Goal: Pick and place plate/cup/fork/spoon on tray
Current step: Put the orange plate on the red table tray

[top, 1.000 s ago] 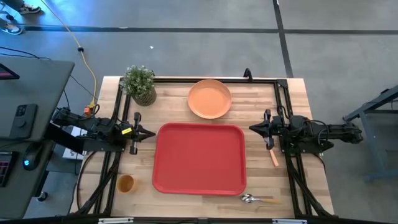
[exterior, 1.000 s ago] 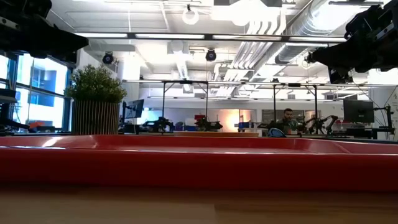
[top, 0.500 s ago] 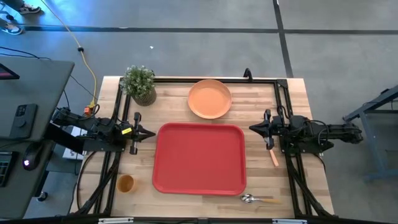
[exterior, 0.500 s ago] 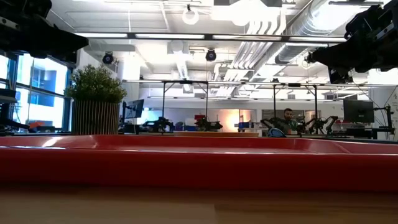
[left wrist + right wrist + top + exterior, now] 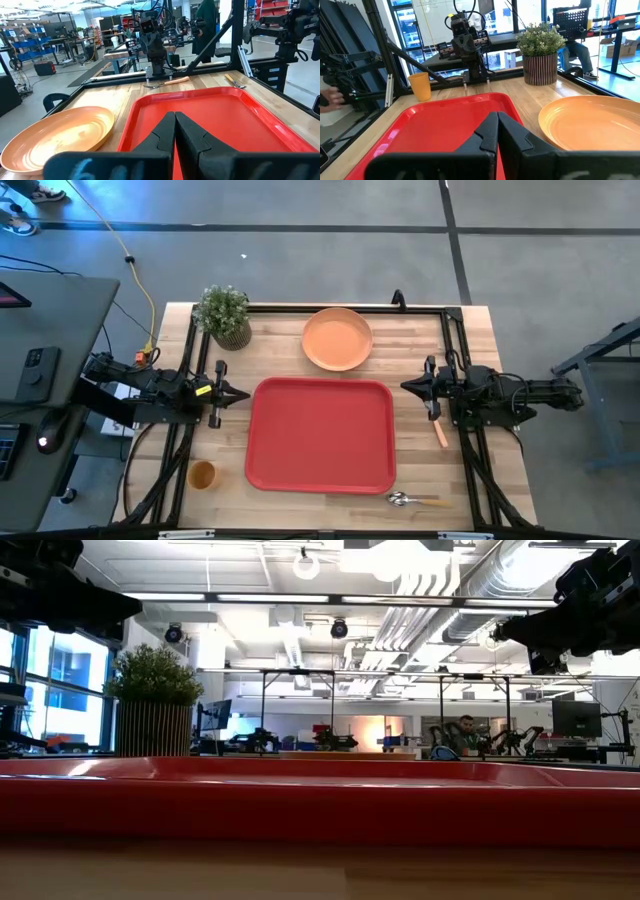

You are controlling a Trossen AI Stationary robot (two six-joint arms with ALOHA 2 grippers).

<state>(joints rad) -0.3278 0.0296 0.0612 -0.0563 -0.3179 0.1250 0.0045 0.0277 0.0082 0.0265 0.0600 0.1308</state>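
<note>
I am working over a light butcher-block table [image 5: 280, 345] with a black frame, set on a grey concrete floor. Level across the top, I see an open workshop with bright ceiling lights, ducts and other rigs, and a seated person [image 5: 462, 734] far back.

The tray [image 5: 322, 435] is the largest item and lies flat in the middle of the table; I see nothing in it. The plate [image 5: 338, 338] sits just beyond the tray's far edge, apart from it, and holds nothing. A potted plant [image 5: 224, 314] stands at the far left corner. The cup [image 5: 202, 474] stands upright near the front left, beside the tray's left edge but clear of it; I cannot see into it. The fork [image 5: 438, 426] lies on the wood right of the tray, partly under the right arm. The spoon [image 5: 418, 500] lies just off the tray's front right corner, bowl toward the tray.

The left gripper [image 5: 243, 393] hovers at the tray's left edge, its fingers [image 5: 167, 131] pressed together on nothing. The right gripper [image 5: 405, 386] hovers at the tray's right edge, likewise clenched and empty.
</note>
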